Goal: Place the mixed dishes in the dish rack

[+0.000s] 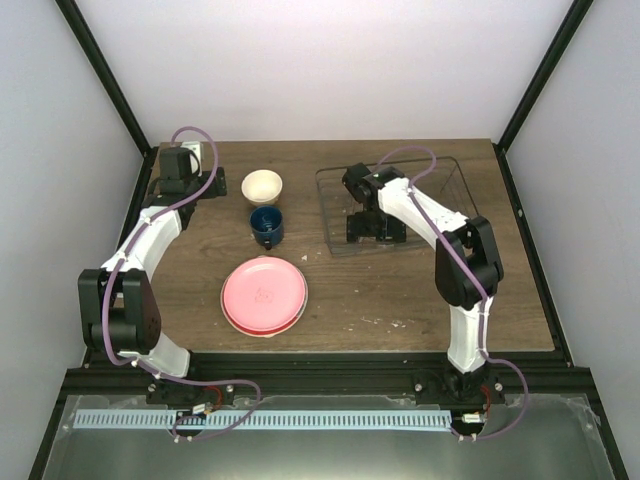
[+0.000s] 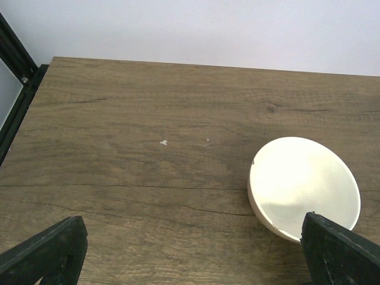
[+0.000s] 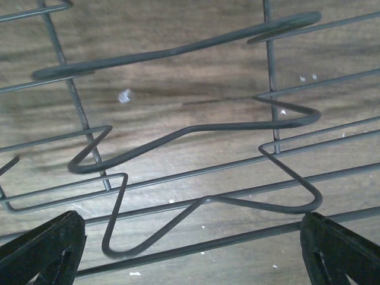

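The small cream bowl (image 1: pixel 262 186) stands upright at the back of the table, with the dark blue mug (image 1: pixel 266 225) just in front of it. A pink plate (image 1: pixel 264 293) lies nearer, and a darker red edge shows under its near rim. The dish rack (image 1: pixel 455 180) of thin dark wire sits at the back right. My left gripper (image 1: pixel 180 165) hovers at the back left corner, open, with bare wood between its fingers (image 2: pixel 47 252); the bowl (image 2: pixel 303 187) lies beside the right finger. My right gripper (image 1: pixel 375 230) is open low inside the rack, over its wire dividers (image 3: pixel 237 126).
The black frame posts (image 1: pixel 110 90) and white walls close in the table on three sides. The left table edge (image 2: pixel 18 113) runs close to my left gripper. Bare wood (image 1: pixel 400 290) lies between the plates and the right arm.
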Available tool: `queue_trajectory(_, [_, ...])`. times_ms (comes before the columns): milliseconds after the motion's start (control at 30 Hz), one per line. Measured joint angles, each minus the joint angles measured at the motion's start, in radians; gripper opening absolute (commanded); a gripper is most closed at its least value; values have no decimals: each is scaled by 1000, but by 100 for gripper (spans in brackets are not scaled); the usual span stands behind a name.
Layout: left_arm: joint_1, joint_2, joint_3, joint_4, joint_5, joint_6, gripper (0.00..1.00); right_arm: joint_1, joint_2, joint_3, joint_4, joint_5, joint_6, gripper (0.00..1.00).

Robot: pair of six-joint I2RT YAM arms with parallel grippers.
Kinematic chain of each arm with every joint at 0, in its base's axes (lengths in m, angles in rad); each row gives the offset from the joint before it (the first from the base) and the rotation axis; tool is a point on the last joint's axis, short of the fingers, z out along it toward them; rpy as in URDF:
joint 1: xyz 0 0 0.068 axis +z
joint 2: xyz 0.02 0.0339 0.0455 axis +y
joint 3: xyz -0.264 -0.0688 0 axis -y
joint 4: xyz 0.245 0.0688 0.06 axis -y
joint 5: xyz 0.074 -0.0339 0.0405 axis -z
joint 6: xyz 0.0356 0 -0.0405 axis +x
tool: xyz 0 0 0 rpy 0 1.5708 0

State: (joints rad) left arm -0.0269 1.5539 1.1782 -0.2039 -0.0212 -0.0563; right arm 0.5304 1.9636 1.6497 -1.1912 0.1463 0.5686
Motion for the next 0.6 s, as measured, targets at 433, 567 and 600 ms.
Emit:
queue_trajectory(433, [0,0,0,0,4,1,100,83,-67,-84,-27,-68,18,100])
queue_trajectory(567, [0,0,0,0,7,0,100,120,-69,-77,-53,-78,16,100])
queue_trajectory(600, [0,0,0,0,8,0,100,126,-69,-70,-66,-80,15,100])
